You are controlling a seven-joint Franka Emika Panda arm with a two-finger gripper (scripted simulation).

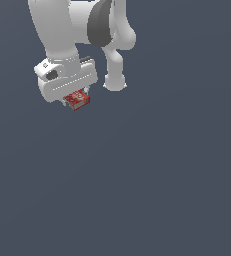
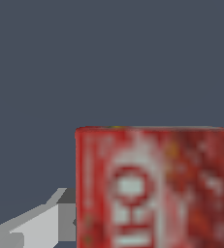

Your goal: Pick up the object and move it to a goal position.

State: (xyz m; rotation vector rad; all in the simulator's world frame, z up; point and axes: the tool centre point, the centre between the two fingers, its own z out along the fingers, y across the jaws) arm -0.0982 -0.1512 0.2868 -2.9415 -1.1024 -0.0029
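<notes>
The small red box (image 1: 77,99) with white lettering sits between the fingers of my gripper (image 1: 77,101), just under the white hand in the upper left of the exterior view. The fingers are mostly hidden by the hand and the box. In the wrist view the red box (image 2: 154,189) fills the near part of the picture, blurred, with white lettering on its face. One grey fingertip (image 2: 60,220) presses against its side; the other finger is out of the picture. The jaws stand closed on the box.
The white arm's links (image 1: 107,30) and a round joint (image 1: 115,80) hang at the top of the exterior view. A plain dark grey-blue surface (image 1: 147,175) lies all around.
</notes>
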